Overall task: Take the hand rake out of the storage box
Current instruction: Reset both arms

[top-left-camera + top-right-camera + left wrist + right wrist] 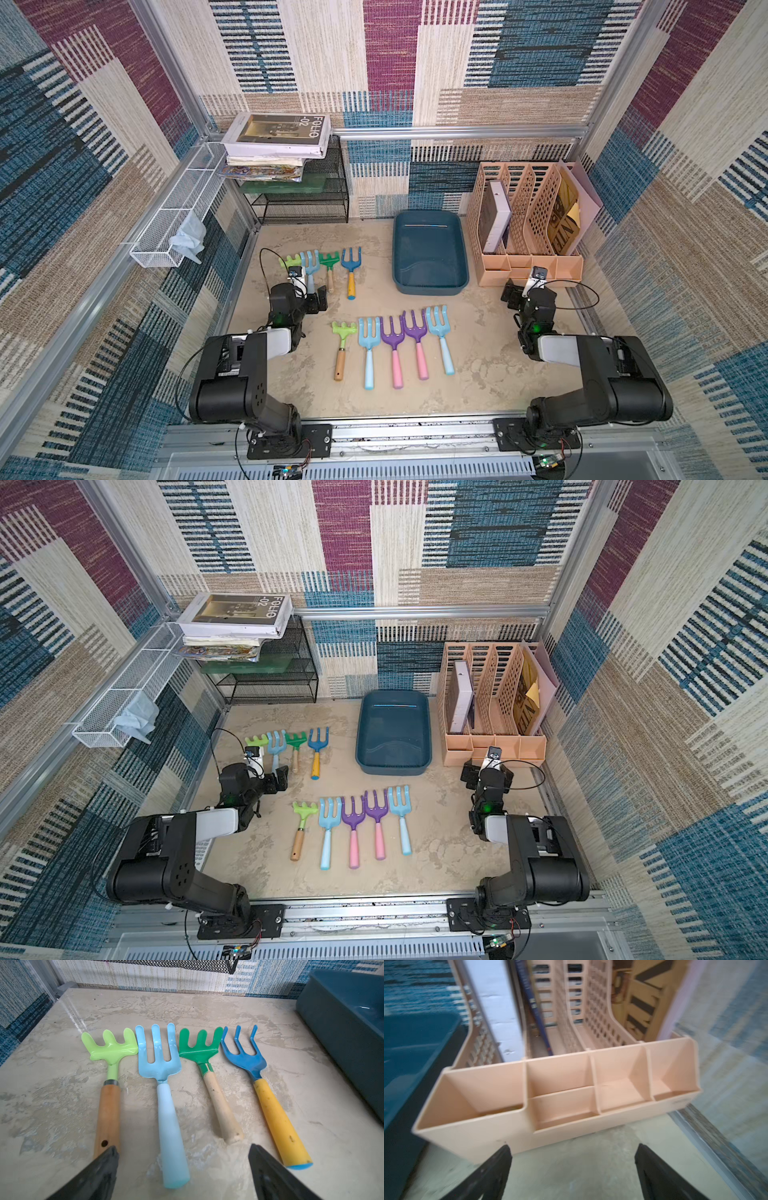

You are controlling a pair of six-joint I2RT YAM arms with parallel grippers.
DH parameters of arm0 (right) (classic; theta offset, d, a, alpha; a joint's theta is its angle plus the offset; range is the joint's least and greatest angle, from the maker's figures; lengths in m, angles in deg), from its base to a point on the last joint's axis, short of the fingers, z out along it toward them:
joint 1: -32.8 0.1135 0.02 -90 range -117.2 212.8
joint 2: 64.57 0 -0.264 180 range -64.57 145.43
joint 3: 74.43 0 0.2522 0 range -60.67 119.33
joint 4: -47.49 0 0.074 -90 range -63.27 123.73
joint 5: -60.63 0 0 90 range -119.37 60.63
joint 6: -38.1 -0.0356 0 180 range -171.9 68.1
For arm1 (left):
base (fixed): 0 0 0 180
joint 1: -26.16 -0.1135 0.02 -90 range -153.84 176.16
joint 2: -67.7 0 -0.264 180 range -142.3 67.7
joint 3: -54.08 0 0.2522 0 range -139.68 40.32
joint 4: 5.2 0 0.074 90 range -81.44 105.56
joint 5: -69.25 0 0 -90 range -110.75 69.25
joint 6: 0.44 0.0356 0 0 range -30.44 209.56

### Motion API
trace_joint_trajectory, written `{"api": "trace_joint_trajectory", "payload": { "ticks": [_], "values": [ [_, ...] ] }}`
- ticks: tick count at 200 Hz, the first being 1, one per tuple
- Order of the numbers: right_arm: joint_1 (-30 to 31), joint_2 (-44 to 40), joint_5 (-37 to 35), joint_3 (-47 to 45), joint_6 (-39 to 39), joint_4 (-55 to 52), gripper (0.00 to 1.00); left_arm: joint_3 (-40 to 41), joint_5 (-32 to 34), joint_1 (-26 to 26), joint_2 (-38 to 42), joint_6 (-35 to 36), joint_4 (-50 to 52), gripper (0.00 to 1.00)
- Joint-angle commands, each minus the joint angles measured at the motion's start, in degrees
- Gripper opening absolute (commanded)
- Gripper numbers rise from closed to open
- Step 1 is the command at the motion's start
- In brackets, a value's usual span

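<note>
Item: storage box (430, 249), found empty – removal of the hand rake judged complete
No rake is seen inside the box, which is set on the table (478, 374) ahead of the right end effector (573, 1147) and to its inner side, just beside the peach file organizer (571, 1088); a row of four hand rakes (160, 1059) is laid directly ahead of the left end effector (182, 1148), a second row of five (394, 345) between the two arms, all outside the box; both end effectors are held with fingers spread apart, nothing gripped; which rake was the task's own cannot be told; nothing appears left to be taken out
</note>
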Motion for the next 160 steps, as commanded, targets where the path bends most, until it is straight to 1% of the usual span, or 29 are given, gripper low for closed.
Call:
{"api": "trace_joint_trajectory", "payload": {
  "ticks": [1, 7, 27, 70, 84, 160],
  "values": [
    [-0.86, 0.84, 5.95, -1.51, 2.5, 7.06, 0.96, -0.07, 0.5, 0.18, -0.01, 1.53, -0.79, 0.99],
    [-1.04, 0.7, 6.06, -1.3, 2.15, 5.85, 0.96, -0.27, 0.41, 0.17, -0.23, 1.45, -0.65, 0.99],
    [-1.19, 1.64, 5.77, -2.5, 2.05, 9.0, 0.96, -1.47, -1.49, -1.23, -1.12, 0.56, 0.46, 0.99],
    [-1.44, 1.12, 7.08, -3.23, 2.18, 9.87, 0.96, -0.86, -0.66, -0.75, -0.49, 0.82, -0.06, 0.99],
    [-1.1, 1.31, 10.39, -2.59, 4.04, 8.92, 0.96, -0.85, -0.59, -0.71, -0.41, 0.84, 0.01, 0.99],
    [-1.28, 1.12, 10.78, -2.57, 3.99, 8.77, 0.95, -0.77, -0.43, -0.64, -0.26, 0.79, 0.01, 0.99]
  ]
}}
